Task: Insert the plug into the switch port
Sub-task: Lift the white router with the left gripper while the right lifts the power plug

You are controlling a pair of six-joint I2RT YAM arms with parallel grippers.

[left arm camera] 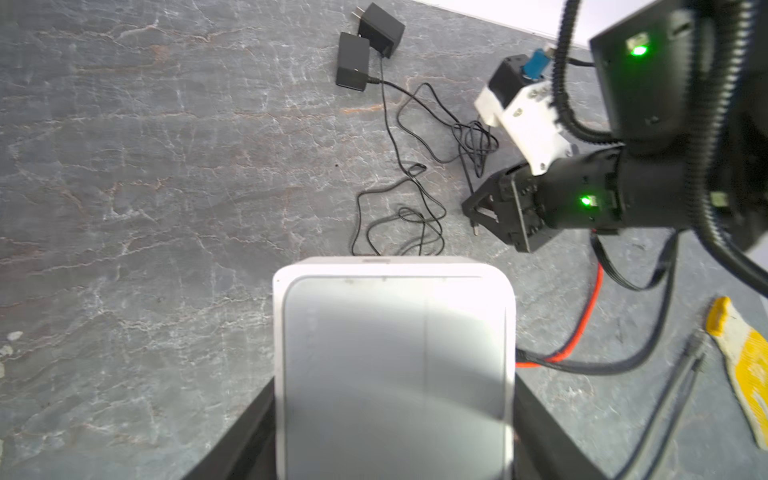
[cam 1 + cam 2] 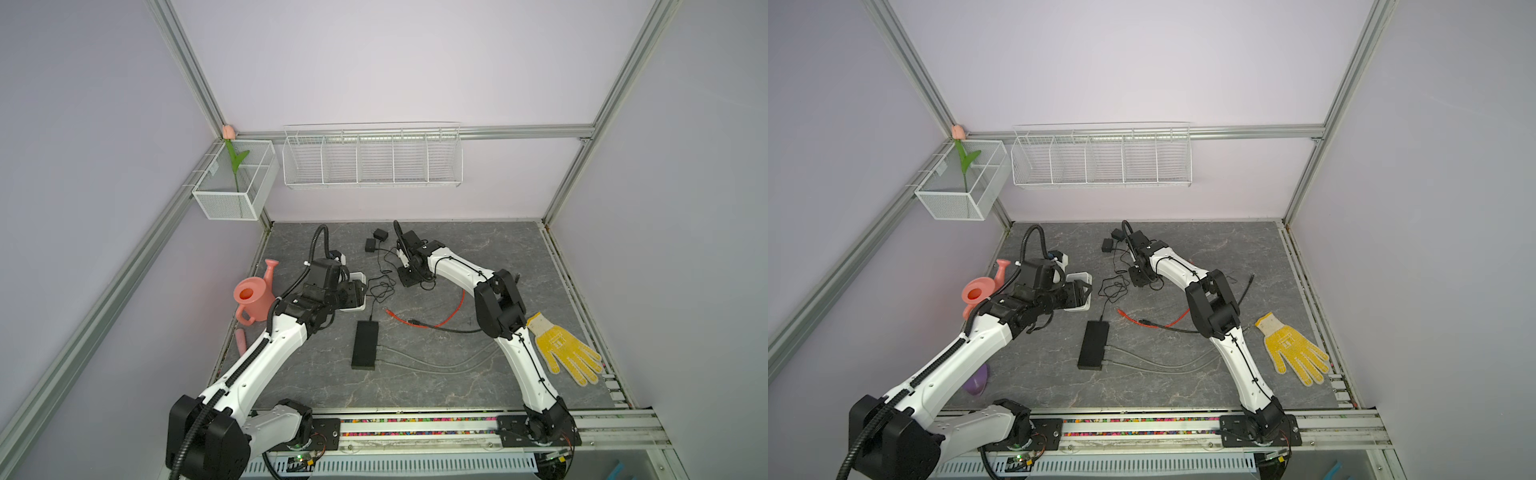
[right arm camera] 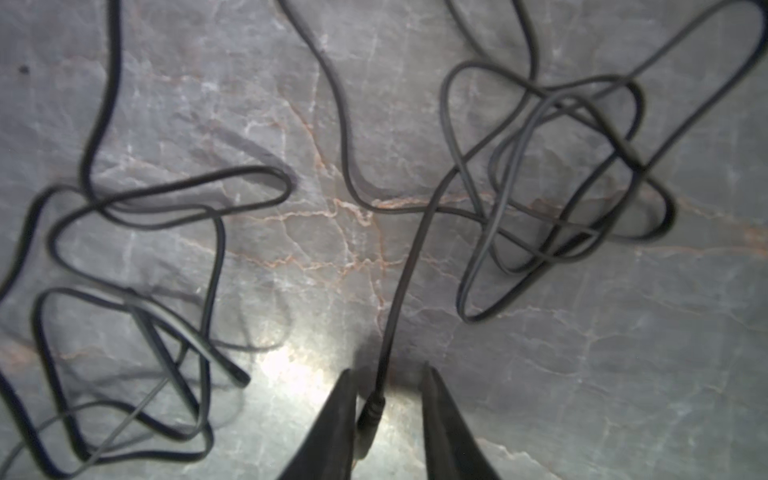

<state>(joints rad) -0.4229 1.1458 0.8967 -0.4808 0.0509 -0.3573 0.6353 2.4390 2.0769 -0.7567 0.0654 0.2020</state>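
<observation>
Two robot arms work over a grey marbled table [image 2: 478, 374], seen from above; the step in hand looks like picking up the plug. In a top view the right end effector [image 2: 409, 277] points down at the table near the centre of the frame, amid loops of thin black cable [image 2: 384, 286]. The right wrist view shows its dark fingers [image 3: 340, 415] standing apart with the small black barrel plug [image 3: 374, 411] lying between them; the plug is against one finger and clear of the other, so the jaws are partly open and clamp nothing yet. The cable leads toward two black adapters [image 2: 376, 240] in the upper middle of the frame. Left of centre, the left end effector [image 2: 353, 293] grips a white box with rounded corners, which I take to be the switch [image 2: 358, 277]. The left wrist view shows it held between both fingers, its far face turned toward the right arm; whether it is lifted or resting I cannot tell. A faint mark on that face may be the port; it is too blurred to be sure. A flat black box [image 2: 365, 345] lies in the lower middle, well apart. The next move likely calls for closing squarely on the plug's body, lifting it free of the tangle, then lining its tip up with the port; the looped cable could drag or snag.
</observation>
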